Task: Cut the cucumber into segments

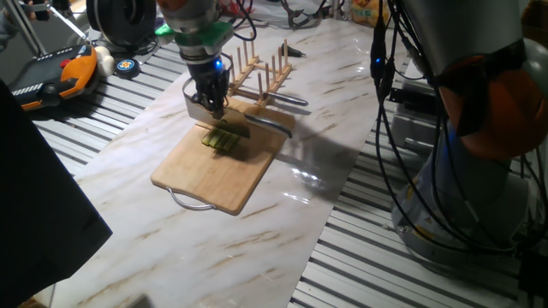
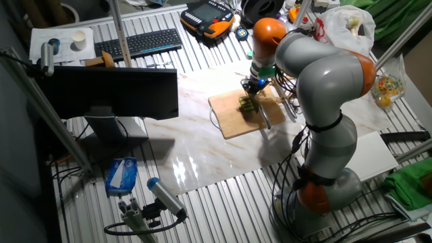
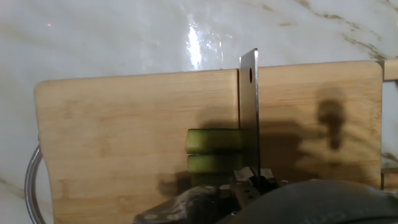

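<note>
The cucumber (image 1: 223,139) is a small cluster of light green sticks on the wooden cutting board (image 1: 193,171). My gripper (image 1: 210,107) is shut on a knife (image 1: 235,127) and holds the blade down on the sticks. In the hand view the blade (image 3: 249,118) is seen edge-on across the cucumber (image 3: 214,149), with two sticks showing to its left; my gripper (image 3: 252,183) hides the near part. Separate sticks can be made out. The other fixed view shows my gripper (image 2: 255,84) over the cucumber (image 2: 248,104) on the board (image 2: 233,120).
A wooden dish rack (image 1: 261,73) stands just behind the board. The board has a metal loop handle (image 1: 184,201) at its near end. An orange pendant (image 1: 60,73) lies at the far left. The robot base (image 1: 479,154) with its cables stands at the right.
</note>
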You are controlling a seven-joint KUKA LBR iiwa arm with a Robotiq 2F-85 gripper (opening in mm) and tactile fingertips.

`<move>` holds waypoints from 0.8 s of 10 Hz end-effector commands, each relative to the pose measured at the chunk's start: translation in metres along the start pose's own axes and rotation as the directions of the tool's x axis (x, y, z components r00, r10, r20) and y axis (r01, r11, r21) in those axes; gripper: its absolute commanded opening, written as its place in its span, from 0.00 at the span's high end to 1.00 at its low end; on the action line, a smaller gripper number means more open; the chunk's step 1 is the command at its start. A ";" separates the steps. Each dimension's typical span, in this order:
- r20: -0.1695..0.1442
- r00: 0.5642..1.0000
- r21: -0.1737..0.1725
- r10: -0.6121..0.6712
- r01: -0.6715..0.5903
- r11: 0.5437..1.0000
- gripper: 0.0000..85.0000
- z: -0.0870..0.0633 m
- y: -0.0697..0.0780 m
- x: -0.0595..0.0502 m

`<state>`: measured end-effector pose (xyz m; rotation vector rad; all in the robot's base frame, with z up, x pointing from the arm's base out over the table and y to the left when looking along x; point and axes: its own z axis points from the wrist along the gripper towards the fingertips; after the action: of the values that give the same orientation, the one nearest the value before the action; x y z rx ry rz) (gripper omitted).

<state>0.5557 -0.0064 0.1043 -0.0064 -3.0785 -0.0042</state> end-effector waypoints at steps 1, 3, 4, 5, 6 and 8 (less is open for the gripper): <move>0.007 1.000 0.001 0.000 0.000 1.000 0.99 -0.001 0.000 0.001; 0.011 1.000 0.000 0.001 -0.001 1.000 0.99 -0.001 0.001 0.001; 0.013 1.000 -0.003 0.001 -0.001 1.000 0.99 0.000 0.001 0.001; 0.019 1.000 -0.003 0.001 -0.001 1.000 0.99 0.000 0.001 0.001; 0.019 1.000 -0.002 0.001 -0.001 1.000 0.99 0.001 0.001 0.001; 0.024 1.000 0.000 0.001 -0.001 1.000 0.99 0.002 0.001 0.000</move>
<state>0.5556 -0.0049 0.1018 -0.0092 -3.1021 -0.0036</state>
